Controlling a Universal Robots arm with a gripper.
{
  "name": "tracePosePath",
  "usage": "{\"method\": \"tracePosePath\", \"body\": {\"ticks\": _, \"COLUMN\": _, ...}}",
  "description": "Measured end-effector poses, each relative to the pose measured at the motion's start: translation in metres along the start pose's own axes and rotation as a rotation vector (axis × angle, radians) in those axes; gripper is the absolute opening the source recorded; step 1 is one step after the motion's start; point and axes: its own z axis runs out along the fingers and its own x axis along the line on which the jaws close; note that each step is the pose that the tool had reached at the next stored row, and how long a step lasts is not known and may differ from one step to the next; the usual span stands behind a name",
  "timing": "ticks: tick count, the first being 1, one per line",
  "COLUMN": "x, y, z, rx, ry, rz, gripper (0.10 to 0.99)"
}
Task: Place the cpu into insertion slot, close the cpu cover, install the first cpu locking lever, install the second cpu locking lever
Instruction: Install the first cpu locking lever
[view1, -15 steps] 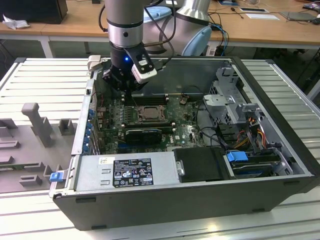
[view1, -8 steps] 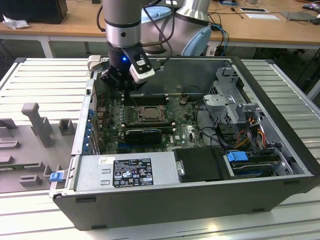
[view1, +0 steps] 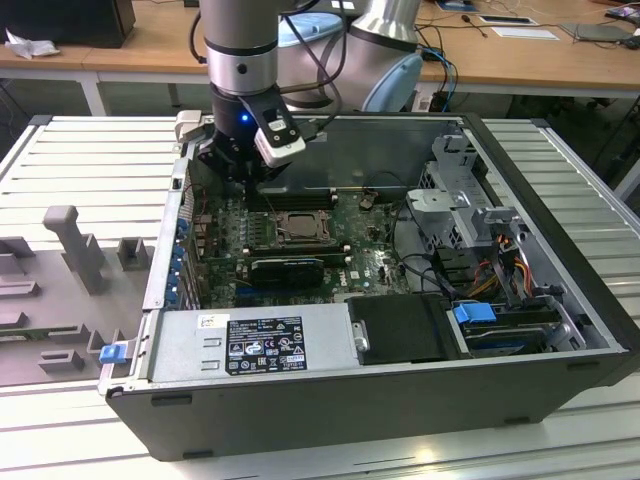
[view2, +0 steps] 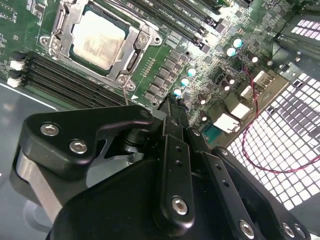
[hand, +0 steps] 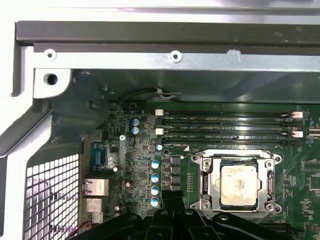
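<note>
The cpu (hand: 239, 185) (view2: 97, 42) lies flat in the insertion slot (hand: 200, 162) on the green motherboard, its silvery top showing. The cpu cover (hand: 212, 185) (view2: 132, 52) lies down around it as a metal frame. In the exterior view the cpu (view1: 297, 228) sits mid-board. My gripper (view1: 237, 172) hangs over the board's back corner, towards the exterior view's left of the socket and apart from it. In both wrist views my gripper (view2: 169, 109) (hand: 173, 200) has its fingers together and holds nothing.
Long black memory slots (hand: 225, 125) run beside the socket. A black expansion card (view1: 288, 268) lies in front of it, and the power supply (view1: 250, 340) beyond that. The case wall (hand: 150, 60) stands close behind. A drive cage (view1: 470, 200) and cables fill the exterior view's right.
</note>
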Motion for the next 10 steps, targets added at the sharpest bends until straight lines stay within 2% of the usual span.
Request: {"method": "tracePosePath", "body": {"ticks": 10, "x": 0.0078, "y": 0.0, "z": 0.0, "rx": 0.0, "ry": 0.0, "rz": 0.0, "gripper": 0.106}}
